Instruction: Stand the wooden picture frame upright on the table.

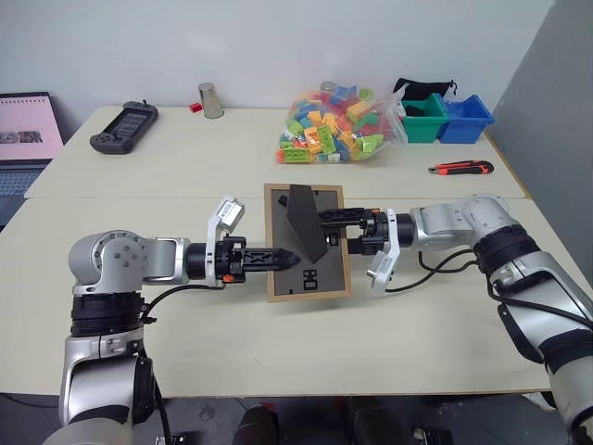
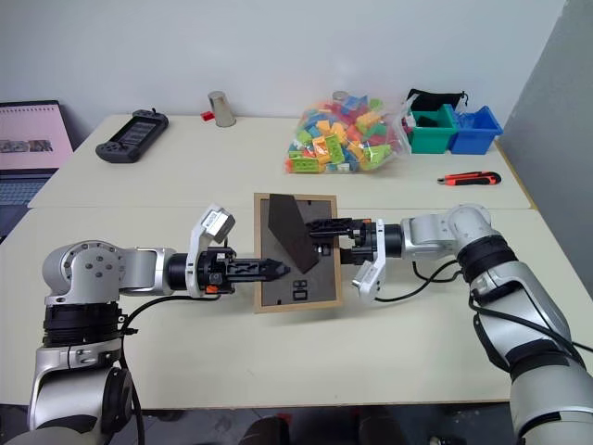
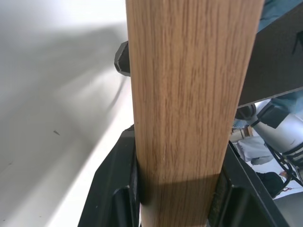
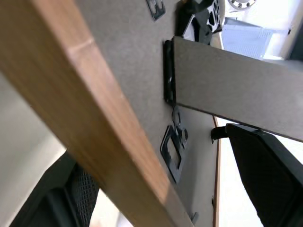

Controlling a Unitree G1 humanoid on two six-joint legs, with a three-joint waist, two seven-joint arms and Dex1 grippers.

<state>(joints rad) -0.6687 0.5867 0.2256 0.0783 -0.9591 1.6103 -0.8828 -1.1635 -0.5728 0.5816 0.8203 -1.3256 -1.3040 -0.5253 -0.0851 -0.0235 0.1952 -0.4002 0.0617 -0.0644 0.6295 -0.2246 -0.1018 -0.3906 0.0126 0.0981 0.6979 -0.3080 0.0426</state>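
The frame (image 1: 307, 243) is lying back-up, stand (image 1: 307, 221) raised, between both grippers: left gripper (image 1: 287, 258) is clamping its edge, right gripper (image 1: 326, 225) is spanning the opposite edge, jaws wide.

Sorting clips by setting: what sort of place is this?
Probably an office or lab workroom: pale tables against a plain wall, an open laptop, a bag of toy bricks and storage bins.

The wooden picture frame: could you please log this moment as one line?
wooden picture frame: back up, stand out | left gripper: shut on frame edge | right gripper: fingers straddling opposite edge
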